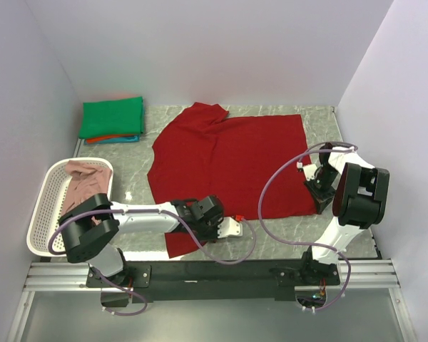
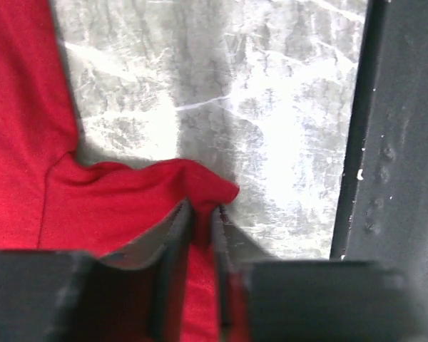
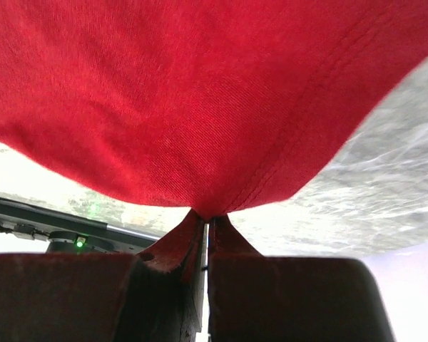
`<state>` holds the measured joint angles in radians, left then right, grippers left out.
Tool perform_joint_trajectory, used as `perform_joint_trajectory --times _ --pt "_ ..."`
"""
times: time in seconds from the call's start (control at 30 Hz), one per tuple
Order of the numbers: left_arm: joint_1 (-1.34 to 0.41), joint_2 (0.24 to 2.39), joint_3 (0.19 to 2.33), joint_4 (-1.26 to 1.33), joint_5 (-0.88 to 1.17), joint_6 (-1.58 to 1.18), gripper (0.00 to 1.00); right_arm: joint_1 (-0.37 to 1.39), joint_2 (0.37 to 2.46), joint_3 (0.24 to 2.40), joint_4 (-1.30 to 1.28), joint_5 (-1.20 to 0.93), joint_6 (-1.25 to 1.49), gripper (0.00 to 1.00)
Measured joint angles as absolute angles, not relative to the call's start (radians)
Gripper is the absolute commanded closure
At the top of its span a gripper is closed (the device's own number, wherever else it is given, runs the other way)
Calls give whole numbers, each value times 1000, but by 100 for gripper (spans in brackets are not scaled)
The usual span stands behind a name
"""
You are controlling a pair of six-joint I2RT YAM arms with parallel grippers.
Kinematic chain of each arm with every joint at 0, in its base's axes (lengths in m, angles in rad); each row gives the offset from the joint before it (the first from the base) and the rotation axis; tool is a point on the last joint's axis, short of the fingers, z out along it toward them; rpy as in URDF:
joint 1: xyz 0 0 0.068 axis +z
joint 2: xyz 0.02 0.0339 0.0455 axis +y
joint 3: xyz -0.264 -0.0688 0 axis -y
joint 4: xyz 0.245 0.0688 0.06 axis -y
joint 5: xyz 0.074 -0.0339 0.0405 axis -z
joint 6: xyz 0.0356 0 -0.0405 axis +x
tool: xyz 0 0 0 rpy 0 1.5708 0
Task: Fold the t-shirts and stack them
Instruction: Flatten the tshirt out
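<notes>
A dark red t-shirt (image 1: 228, 160) lies spread flat across the middle of the grey table. My left gripper (image 1: 235, 224) sits low at the shirt's near edge. In the left wrist view (image 2: 202, 214) it is shut on a bunched fold of the red cloth (image 2: 28, 142). My right gripper (image 1: 319, 187) is at the shirt's right edge. In the right wrist view (image 3: 208, 217) its jaws are shut on the stitched hem, and the red cloth (image 3: 200, 92) rises from them. A folded green t-shirt (image 1: 113, 117) tops a stack at the back left, with orange-red and teal edges under it.
A white lattice basket (image 1: 43, 206) stands at the left edge with a dusty pink t-shirt (image 1: 85, 182) in it. The black base rail (image 1: 214, 272) runs along the near edge. Grey walls close in the left, back and right. Marbled tabletop (image 2: 271, 107) shows beside the left gripper.
</notes>
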<state>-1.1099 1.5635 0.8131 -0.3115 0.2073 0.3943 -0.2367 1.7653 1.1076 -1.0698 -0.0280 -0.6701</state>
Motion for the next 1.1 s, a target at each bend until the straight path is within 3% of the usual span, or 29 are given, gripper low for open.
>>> perform_joint_trajectory --times 0.03,0.07,0.47,0.67,0.7,0.73,0.77,0.83,0.87,1.0,1.1 --pt "-1109 1563 813 -312 205 402 95 -237 1770 1116 -1073 -28 -670 100" --pt "-1107 1560 813 -318 205 407 99 -237 1773 1123 -1073 -28 -670 100" --pt "-925 1303 823 -600 344 509 99 -237 1774 1193 -1128 -14 -702 100" --pt "-939 1321 825 -676 423 538 95 -239 1774 1114 -1123 20 -731 100" --pt "-946 1330 825 -679 430 538 89 -239 1774 1101 -1123 24 -733 98" --pt "-958 1341 825 -680 437 538 72 -239 1774 1085 -1121 30 -736 90" --pt "-974 1353 825 -681 446 536 65 -239 1774 1073 -1122 36 -739 64" --pt "-1000 1368 828 -693 468 529 55 -240 1773 1056 -1123 45 -752 42" --pt "-1007 1370 830 -702 478 529 53 -240 1773 1052 -1125 49 -758 37" --pt "-972 1343 841 -752 521 530 53 -241 1750 1053 -1153 45 -792 34" --pt "-856 1301 863 -802 535 540 55 -241 1741 1137 -1221 1 -794 39"
